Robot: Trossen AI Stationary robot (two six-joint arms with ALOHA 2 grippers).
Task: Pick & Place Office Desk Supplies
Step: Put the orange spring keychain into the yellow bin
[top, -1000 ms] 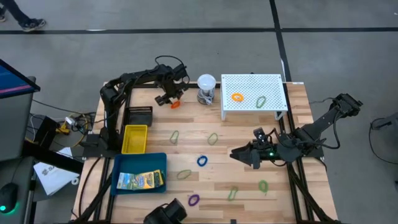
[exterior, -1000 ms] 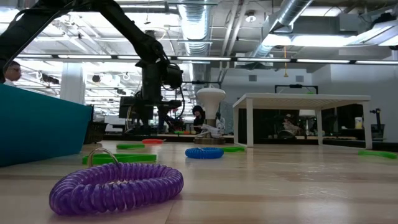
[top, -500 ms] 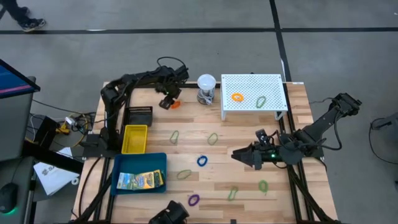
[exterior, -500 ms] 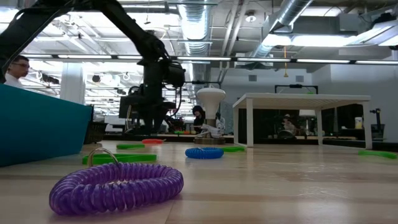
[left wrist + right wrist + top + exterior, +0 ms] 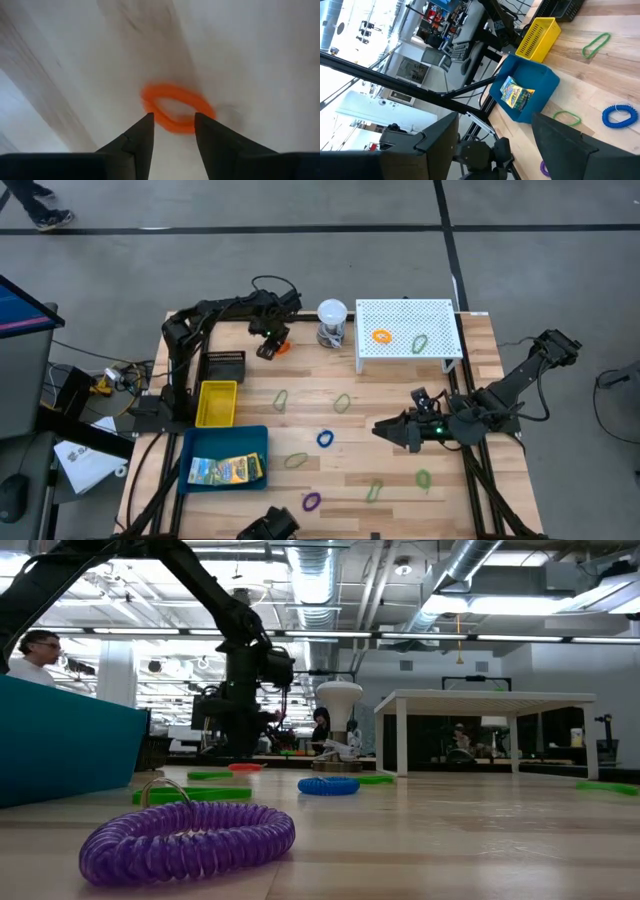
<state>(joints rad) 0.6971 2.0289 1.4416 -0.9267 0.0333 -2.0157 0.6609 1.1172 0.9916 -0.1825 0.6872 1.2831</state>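
The left gripper (image 5: 268, 347) has dropped onto the orange loop (image 5: 176, 107), just left of the white ball-topped object (image 5: 332, 322). Its jaws have narrowed and now straddle the loop's near edge, so a pick is probably starting. The right gripper (image 5: 388, 431), farther right, has stayed wide and empty.

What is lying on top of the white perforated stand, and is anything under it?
On the white perforated stand lie an orange loop and a green loop. In the low view nothing shows beneath its top, but part of that space is hidden by its legs.
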